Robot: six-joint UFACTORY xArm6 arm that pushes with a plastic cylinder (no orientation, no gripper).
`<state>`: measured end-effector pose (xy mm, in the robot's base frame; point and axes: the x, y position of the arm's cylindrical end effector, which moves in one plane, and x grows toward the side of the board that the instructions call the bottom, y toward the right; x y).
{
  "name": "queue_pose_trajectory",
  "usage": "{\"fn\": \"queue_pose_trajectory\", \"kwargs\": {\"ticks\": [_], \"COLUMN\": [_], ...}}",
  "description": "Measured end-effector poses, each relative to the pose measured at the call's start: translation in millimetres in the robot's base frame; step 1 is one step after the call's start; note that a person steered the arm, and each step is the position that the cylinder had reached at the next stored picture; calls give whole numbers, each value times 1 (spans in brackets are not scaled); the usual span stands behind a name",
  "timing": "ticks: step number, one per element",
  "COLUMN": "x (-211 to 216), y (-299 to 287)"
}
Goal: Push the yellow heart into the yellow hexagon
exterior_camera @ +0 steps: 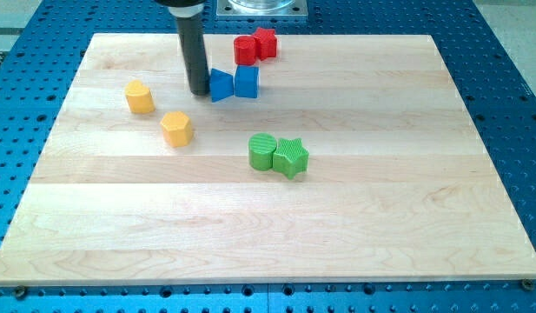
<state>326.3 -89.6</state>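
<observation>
The yellow heart lies at the board's upper left. The yellow hexagon lies just below and to the right of it, a small gap apart. My tip stands on the board to the right of the heart and above and right of the hexagon, touching neither. It sits right against the left side of a blue block.
A second blue block adjoins the first on its right. Two red blocks, one star-like, sit near the top edge. A green round block and a green star touch near the board's middle.
</observation>
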Motion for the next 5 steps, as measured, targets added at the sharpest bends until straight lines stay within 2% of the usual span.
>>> {"fn": "queue_pose_trajectory", "kwargs": {"ticks": [1,2,3,4,5], "x": [7,-18,-24,6,12], "y": [-21,-56,-93,-84,-89]}}
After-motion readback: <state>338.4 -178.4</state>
